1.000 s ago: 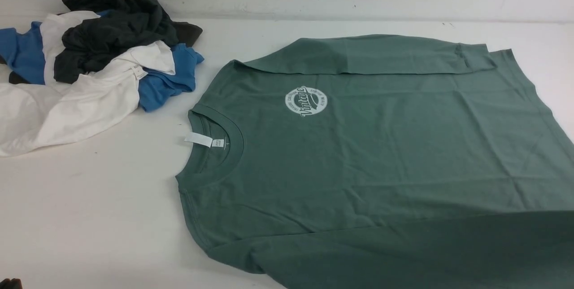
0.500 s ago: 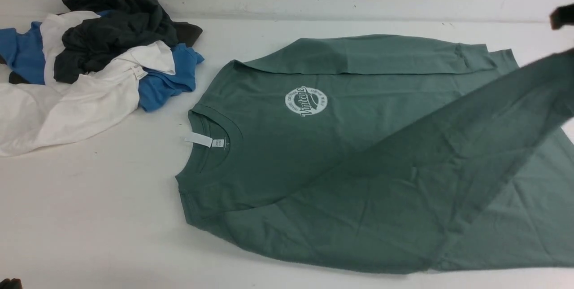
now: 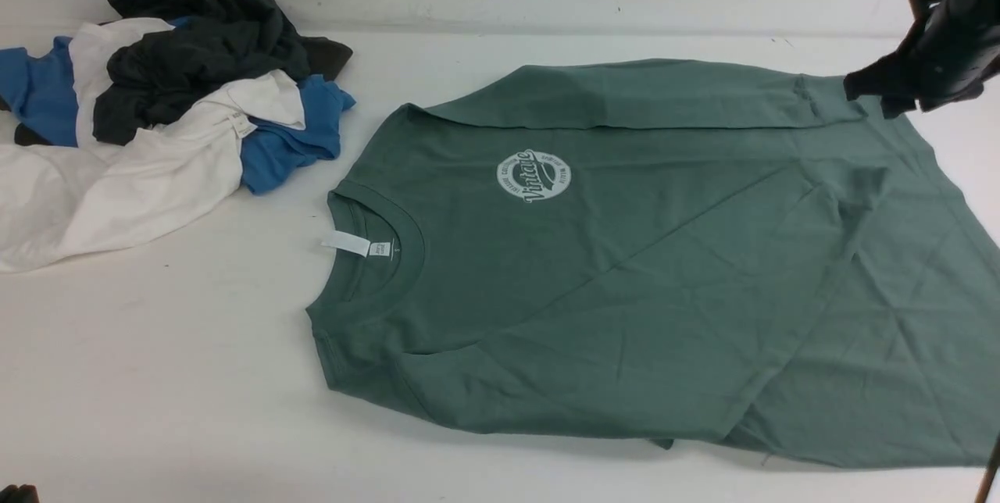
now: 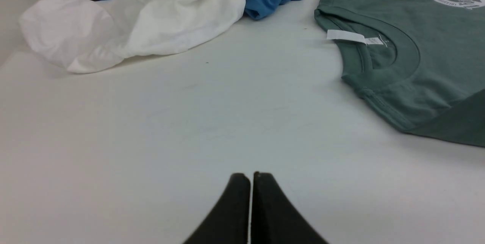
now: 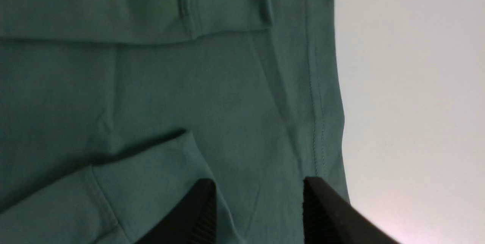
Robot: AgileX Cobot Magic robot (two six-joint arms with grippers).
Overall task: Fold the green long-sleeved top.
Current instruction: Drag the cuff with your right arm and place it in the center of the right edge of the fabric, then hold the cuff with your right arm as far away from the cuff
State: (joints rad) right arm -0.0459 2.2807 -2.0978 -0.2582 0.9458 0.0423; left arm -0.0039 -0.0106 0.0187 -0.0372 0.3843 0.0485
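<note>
- Front view, starting at nine to ten o'clock: a loose heap of clothes [image 3: 156,112] in blue, white and dark grey sits on the white table [image 3: 156,378], just beside the collar end of the green long-sleeved top [image 3: 594,253] but not touching it.
- The left gripper [image 4: 251,183] hangs low over bare table on the left. Its jaws are pressed together with nothing between them, well clear of the collar.
- The top lies flat, chest up, filling the table from the centre out to three o'clock. Its collar and white neck tag [image 3: 346,243] point to nine o'clock, and the round logo [image 3: 533,175] sits toward twelve.
- The far sleeve [image 3: 648,97] is folded in along the twelve o'clock edge. The near sleeve [image 3: 641,323] lies across the body on a slant, its cuff ending toward two o'clock.
- The right gripper [image 5: 257,206] hovers at about two o'clock over the hem [image 5: 316,85]. Its jaws are wide apart and hold nothing.
- Risks from here, as I judge them:
  - The slanted near sleeve is not square with the body, so folding over it would likely trap a lumpy diagonal ridge.
  - The two cuffs lie near the hem, so a pinch there might take a cuff along, or only the upper layer.
  - Pulling the cloth toward nine o'clock could push the collar into the heap.
  - The three o'clock side runs out of frame, so I cannot tell how it lies there.
</note>
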